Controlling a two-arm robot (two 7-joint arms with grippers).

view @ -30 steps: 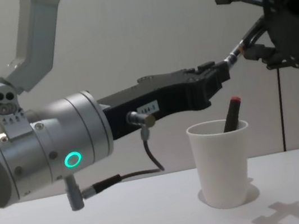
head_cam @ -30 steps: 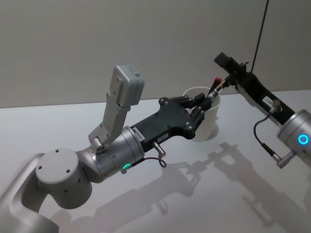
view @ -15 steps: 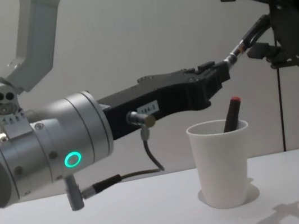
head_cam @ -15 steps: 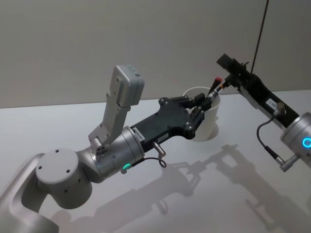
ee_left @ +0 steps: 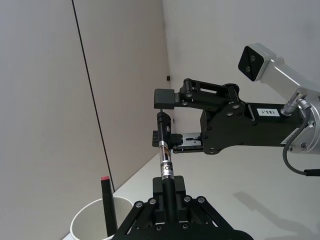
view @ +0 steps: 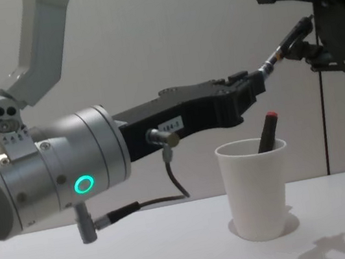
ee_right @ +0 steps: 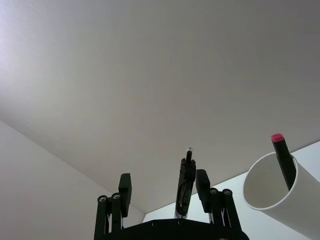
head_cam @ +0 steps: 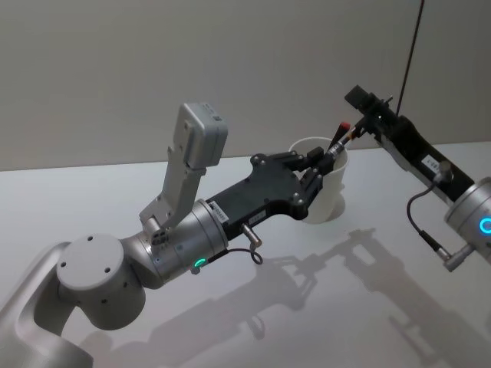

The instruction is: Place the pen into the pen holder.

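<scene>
Red-capped pen's (view: 266, 133) lower part inside cup (view: 256, 188)

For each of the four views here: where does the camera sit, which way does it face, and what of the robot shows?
Head: high, looking down at the table; both arms, the left gripper holding the pen.
Chest: low, facing forward across the pen holder; left arm large, right gripper at the upper right.
Left wrist: along its own fingers toward the right gripper.
Right wrist: past its own open fingers toward the wall.
Shared: all four show the cup and the red-capped pen inside it.
</scene>
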